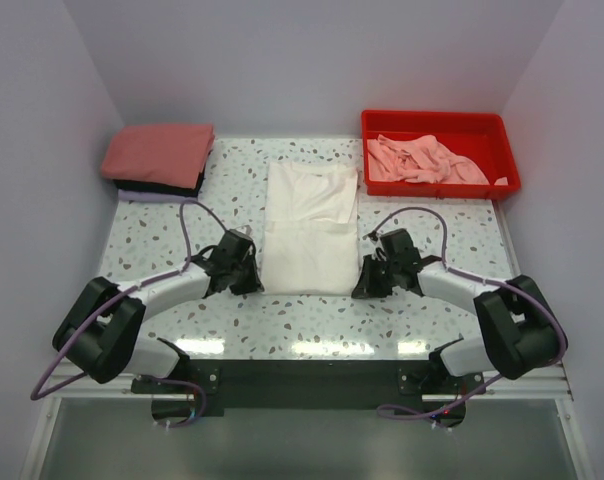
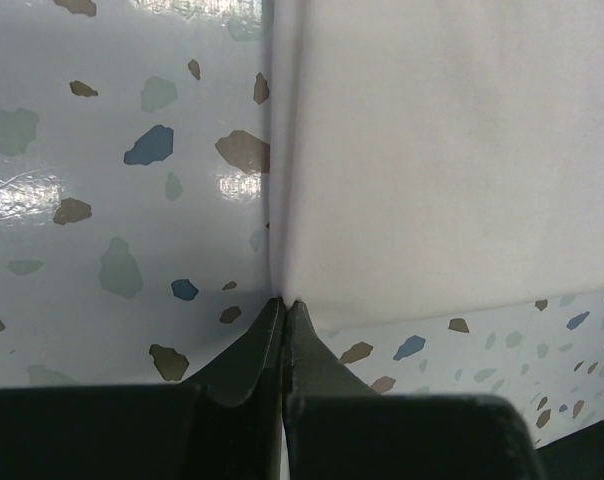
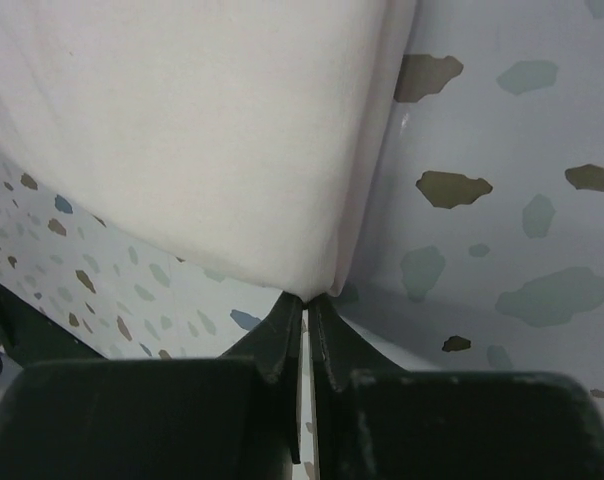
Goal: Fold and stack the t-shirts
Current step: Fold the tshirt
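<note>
A white t-shirt lies folded into a long strip in the middle of the table. My left gripper is shut on its near left corner. My right gripper is shut on its near right corner. Both corners are pinched at the fingertips, just above the table. A stack of folded shirts, salmon-red over black over lavender, sits at the back left. Light pink shirts lie crumpled in the red tray.
The red tray stands at the back right. The terrazzo table is walled in on three sides. Arm cables loop over the table beside the shirt.
</note>
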Controlling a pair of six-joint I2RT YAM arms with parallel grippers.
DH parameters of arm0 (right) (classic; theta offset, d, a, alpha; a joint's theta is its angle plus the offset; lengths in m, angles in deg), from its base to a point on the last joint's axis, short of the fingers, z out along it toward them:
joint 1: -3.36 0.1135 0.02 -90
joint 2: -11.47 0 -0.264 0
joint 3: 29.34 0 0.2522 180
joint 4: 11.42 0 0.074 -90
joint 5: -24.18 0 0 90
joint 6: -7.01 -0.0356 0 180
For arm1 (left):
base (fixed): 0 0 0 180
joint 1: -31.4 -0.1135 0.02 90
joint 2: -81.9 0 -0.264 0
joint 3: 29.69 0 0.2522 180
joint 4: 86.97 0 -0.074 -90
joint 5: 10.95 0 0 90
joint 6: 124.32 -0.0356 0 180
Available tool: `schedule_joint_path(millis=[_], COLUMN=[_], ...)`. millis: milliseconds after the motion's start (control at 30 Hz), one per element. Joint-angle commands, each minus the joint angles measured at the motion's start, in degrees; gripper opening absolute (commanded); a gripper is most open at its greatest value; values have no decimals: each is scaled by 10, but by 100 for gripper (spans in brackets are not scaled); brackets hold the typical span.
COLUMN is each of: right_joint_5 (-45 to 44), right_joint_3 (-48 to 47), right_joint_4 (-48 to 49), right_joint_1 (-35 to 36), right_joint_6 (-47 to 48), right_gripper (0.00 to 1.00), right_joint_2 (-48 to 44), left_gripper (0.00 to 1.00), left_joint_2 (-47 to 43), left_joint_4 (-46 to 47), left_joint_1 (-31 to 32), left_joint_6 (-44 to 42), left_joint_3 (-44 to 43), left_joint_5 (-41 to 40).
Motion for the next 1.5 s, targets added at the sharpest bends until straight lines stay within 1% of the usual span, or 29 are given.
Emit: schedule_joint_path(millis=[0, 167, 300, 333, 500, 533, 600, 633, 667, 767, 800, 833, 933, 1000, 1133, 1167, 1200, 1267, 1300, 1467], right_joint_5=[-8, -7, -10, -10, -4, 5, 14, 13, 11, 4, -6, -15, -56, -68, -94, -118, -129, -150, -155, -170], right_joint_3=[-4, 12, 43, 50, 99, 101, 101, 98, 90, 59, 46, 31, -30, -70, -133, -166, -183, -225, -234, -271], right_joint_4=[-4, -38, -74, -82, -145, -152, -173, -181, -189, -217, -244, -262, -331, -360, -390, -399, -421, -435, -439, -442], right_joint_1=[3, 25, 50, 66, 93, 104, 122, 144, 156, 192, 197, 201, 202, 200, 201, 201, 201, 199, 200, 185], right_joint_6=[35, 47, 13, 6, -51, -57, -81, -89, -109, -135, -133, -128, -95, -85, -58, -40, -32, -13, -9, 12], right_gripper=[0, 0, 0, 0, 0, 0, 0, 0, 0, 0, 0, 0, 0, 0, 0, 0, 0, 0, 0, 0], right_joint_2=[11, -30, -77, -89, -183, -213, -242, -272, -285, -334, -343, -352, -380, -384, -370, -363, -349, -334, -322, -283], left_gripper=[0, 0, 0, 0, 0, 0, 0, 0, 0, 0, 0, 0, 0, 0, 0, 0, 0, 0, 0, 0], left_joint_2=[-15, -31, -65, -75, -188, -228, -269, -288, -324, -385, -398, -410, -446, -454, -440, -434, -428, -410, -403, -360], left_joint_4=[-10, -30, -58, -68, -141, -152, -193, -203, -218, -240, -248, -258, -334, -351, -364, -363, -359, -343, -336, -297], left_joint_1=[6, 20, 38, 44, 67, 74, 78, 80, 81, 82, 82, 83, 83, 83, 83, 83, 83, 83, 83, 83], left_joint_6=[6, 17, 32, 43, 90, 99, 112, 117, 121, 127, 126, 122, 118, 114, 96, 94, 90, 75, 68, 65], left_joint_3=[-3, 11, 40, 56, 111, 124, 130, 133, 132, 114, 91, 76, 6, -39, -100, -112, -133, -152, -167, -185], left_joint_5=[-5, -8, -7, -9, -2, 9, 13, 26, 34, 54, 51, 38, -8, -25, -80, -90, -98, -118, -126, -185])
